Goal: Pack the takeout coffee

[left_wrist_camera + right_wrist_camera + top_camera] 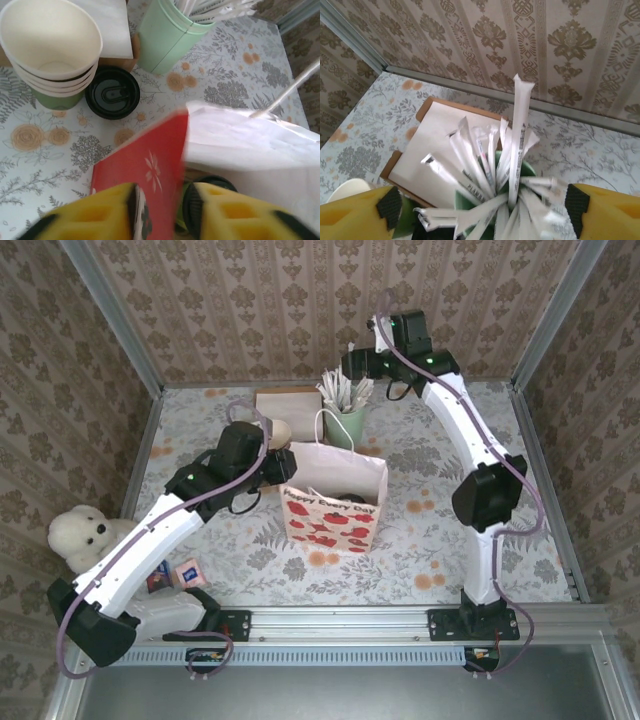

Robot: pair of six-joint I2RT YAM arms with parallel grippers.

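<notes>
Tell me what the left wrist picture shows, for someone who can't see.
The left pincer hangs open astride the edge of a red gift bag, with the black-lidded takeout coffee peeking out inside. Beyond it are a stack of green cups, a loose black lid and a mint cup of straws.

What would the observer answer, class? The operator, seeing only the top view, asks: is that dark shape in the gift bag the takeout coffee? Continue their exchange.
Observer: Likely. The left wrist view shows a dark-lidded green cup, the takeout coffee, just inside the gift bag.
Operator: Where is the left end effector?
Observer: Its fingers stand apart, one on each side of the bag's red wall.
Operator: And the right end effector?
Observer: Open wide, one finger on each side of the straws in the mint cup.
</notes>
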